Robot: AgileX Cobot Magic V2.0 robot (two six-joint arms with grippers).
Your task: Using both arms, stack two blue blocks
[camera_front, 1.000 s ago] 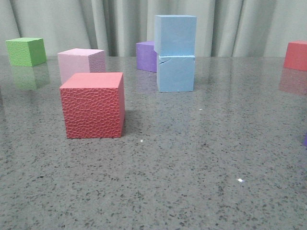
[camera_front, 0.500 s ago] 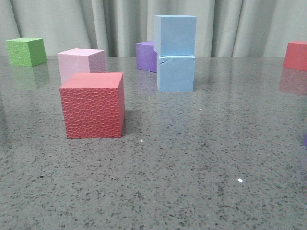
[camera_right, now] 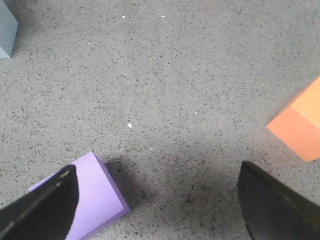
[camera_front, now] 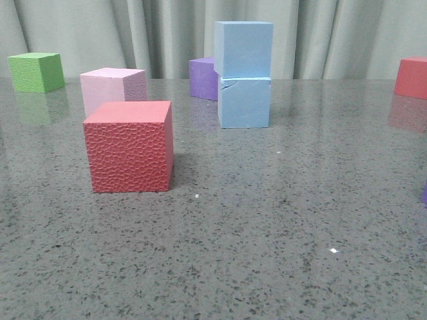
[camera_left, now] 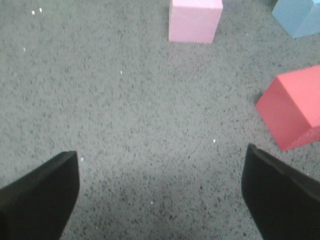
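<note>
One pale blue block [camera_front: 244, 49] stands on top of the other blue block [camera_front: 244, 102], which has a small nick near its top edge, at the back middle of the table. A corner of a blue block shows in the left wrist view [camera_left: 300, 17] and in the right wrist view [camera_right: 6, 27]. My left gripper [camera_left: 160, 187] is open and empty over bare table. My right gripper [camera_right: 157, 200] is open and empty, with a lilac cube [camera_right: 95, 197] under its one finger. Neither gripper shows in the front view.
A red dimpled cube [camera_front: 130, 147] stands front left, a pink cube [camera_front: 112, 90] behind it, a green cube [camera_front: 37, 71] far left, a purple cube [camera_front: 202, 78] behind the stack, a red cube [camera_front: 411, 77] far right. An orange cube [camera_right: 300, 125] lies near my right gripper.
</note>
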